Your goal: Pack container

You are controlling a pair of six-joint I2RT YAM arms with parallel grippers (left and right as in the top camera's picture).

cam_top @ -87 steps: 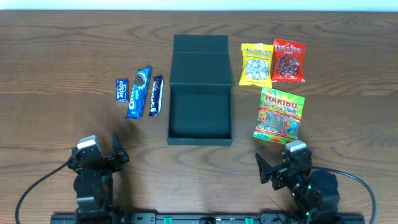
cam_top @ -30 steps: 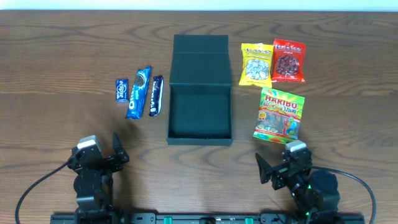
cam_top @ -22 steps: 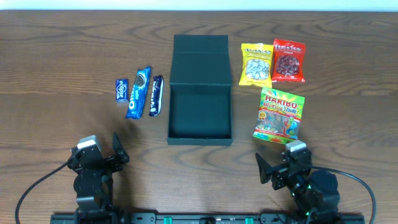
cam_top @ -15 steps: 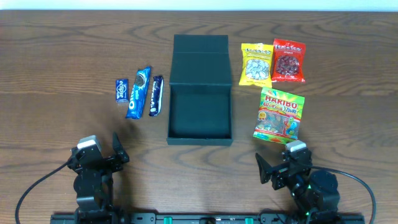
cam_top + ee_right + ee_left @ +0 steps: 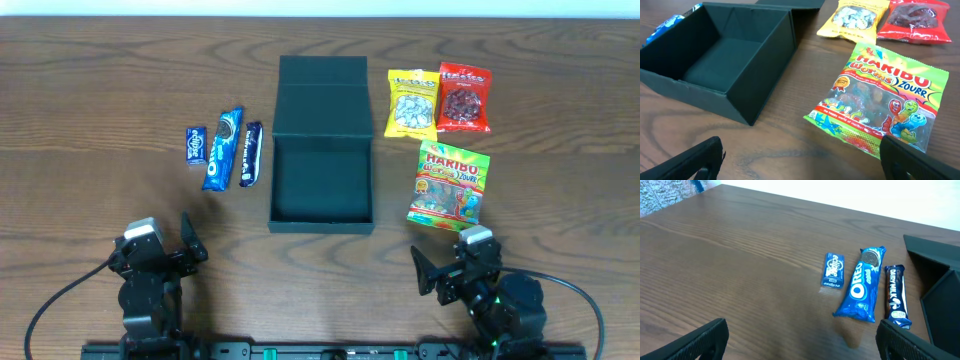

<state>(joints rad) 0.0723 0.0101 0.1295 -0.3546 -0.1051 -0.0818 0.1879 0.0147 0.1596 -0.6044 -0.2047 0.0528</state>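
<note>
The dark teal-green container stands open and empty at the table's middle, its flap lid folded back; it also shows in the right wrist view. Left of it lie a small blue packet, an Oreo pack and a Dairy Milk bar. Right of it lie a yellow bag, a red bag and a Haribo bag. My left gripper is open and empty near the front edge. My right gripper is open and empty just in front of the Haribo bag.
The wooden table runs to a pale far edge. Cables trail from both arm bases along the front edge.
</note>
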